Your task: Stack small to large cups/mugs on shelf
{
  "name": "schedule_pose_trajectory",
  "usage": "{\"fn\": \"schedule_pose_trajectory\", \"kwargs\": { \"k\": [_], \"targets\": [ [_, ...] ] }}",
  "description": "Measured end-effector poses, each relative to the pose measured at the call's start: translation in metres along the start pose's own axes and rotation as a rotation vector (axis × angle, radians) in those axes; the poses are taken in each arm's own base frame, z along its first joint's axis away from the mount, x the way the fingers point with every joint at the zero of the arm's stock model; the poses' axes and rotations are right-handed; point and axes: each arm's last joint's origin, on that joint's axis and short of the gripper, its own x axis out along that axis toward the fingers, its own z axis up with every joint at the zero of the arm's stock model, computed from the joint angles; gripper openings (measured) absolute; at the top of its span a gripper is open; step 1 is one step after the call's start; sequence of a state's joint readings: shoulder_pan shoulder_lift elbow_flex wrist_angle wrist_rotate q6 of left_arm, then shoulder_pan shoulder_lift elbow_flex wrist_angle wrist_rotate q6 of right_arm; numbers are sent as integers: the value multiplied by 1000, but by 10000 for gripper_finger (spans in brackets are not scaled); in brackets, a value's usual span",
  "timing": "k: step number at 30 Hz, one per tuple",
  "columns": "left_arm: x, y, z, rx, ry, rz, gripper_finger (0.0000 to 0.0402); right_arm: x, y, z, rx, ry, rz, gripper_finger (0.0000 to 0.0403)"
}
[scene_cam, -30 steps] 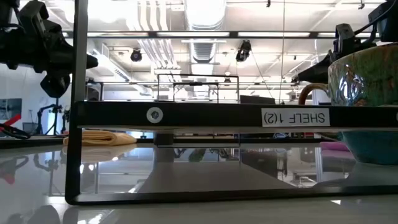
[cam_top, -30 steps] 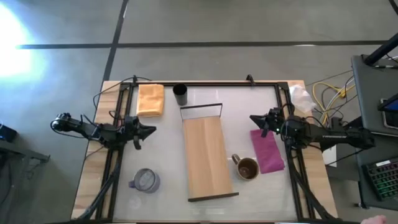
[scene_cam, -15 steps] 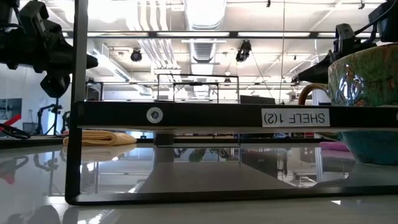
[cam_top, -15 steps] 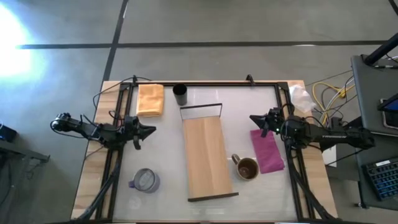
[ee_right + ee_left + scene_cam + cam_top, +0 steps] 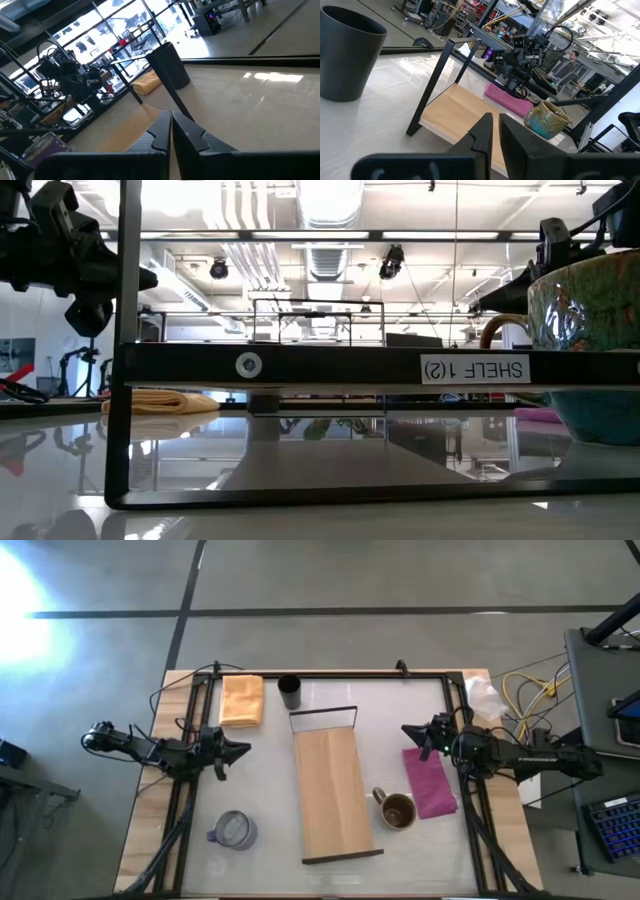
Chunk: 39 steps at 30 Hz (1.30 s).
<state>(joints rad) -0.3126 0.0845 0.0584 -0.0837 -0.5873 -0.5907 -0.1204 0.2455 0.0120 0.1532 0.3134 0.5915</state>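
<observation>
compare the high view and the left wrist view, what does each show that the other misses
Only the high view shows the silvery-grey mug with its purple handle at the table's near left, the orange cloth and the left gripper seen whole, over the table's left edge. Only the left wrist view shows the room beyond the table, with a person standing far off. Both show the black cup standing off the shelf, the brown mug beside the shelf's right edge, the magenta cloth and the right gripper. Nothing stands on the shelf.
</observation>
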Motion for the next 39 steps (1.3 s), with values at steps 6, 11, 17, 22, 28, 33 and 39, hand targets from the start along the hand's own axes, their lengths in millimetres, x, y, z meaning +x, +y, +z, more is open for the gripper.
{"fn": "schedule_pose_trajectory", "kwargs": {
  "k": [6, 11, 17, 22, 28, 33, 39],
  "targets": [
    [0, 0, 0, 0, 0, 0, 17, -4, 17, 14, 175, -22, 328, 9],
    [0, 0, 0, 0, 0, 0, 17, -11, 30, 32, 390, -95, 571, 9],
    [0, 0, 0, 0, 0, 0, 17, -22, 36, 49, 851, -108, 760, 9],
    [0, 0, 0, 0, 0, 0, 17, -21, 34, 50, 801, -209, 699, 9],
    [0, 0, 0, 0, 0, 0, 17, -21, 34, 52, 488, -369, 607, 9],
    [0, 0, 0, 0, 0, 0, 17, -17, 29, 56, 468, -527, 358, 9],
    [0, 0, 0, 0, 0, 0, 17, -16, 58, 100, 375, -619, 359, 9]
  ]
}}
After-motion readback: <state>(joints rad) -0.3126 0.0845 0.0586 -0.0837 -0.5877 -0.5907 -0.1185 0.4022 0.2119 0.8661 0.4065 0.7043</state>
